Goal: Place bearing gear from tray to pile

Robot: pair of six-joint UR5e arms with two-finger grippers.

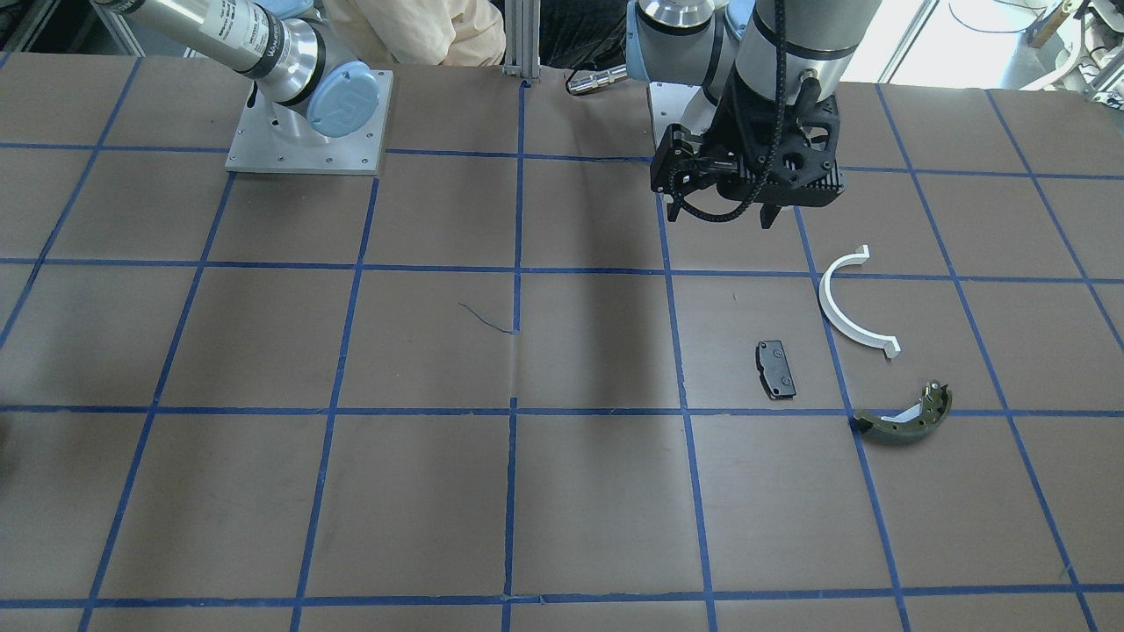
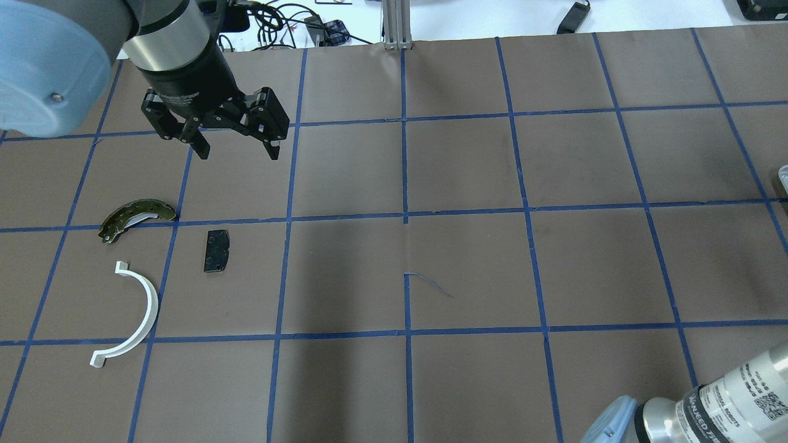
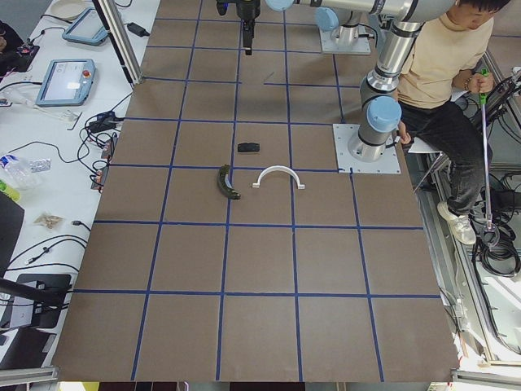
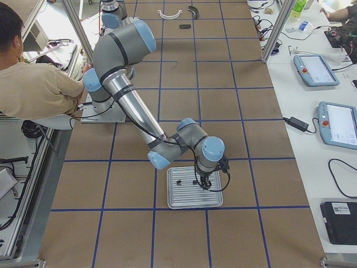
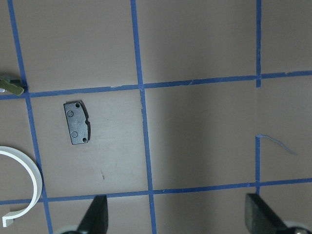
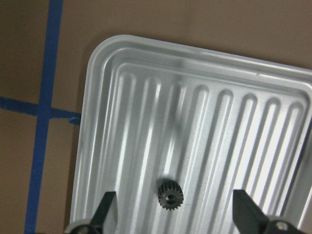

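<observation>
The bearing gear (image 6: 169,196), small, dark and toothed, lies on the ribbed metal tray (image 6: 146,97). My right gripper (image 6: 175,217) is open just above the tray, its fingers on either side of the gear and not touching it. The pile lies far off on the table: a black brake pad (image 2: 216,250), a white half-ring (image 2: 149,304) and an olive brake shoe (image 2: 132,216). My left gripper (image 2: 237,151) is open and empty, hovering above the table beyond the pile.
The tray (image 4: 195,187) sits near the table's end on my right side, with a second small dark part (image 4: 179,182) on it. A seated person (image 4: 39,84) is behind the robot's base. Tablets and cables lie on the side benches.
</observation>
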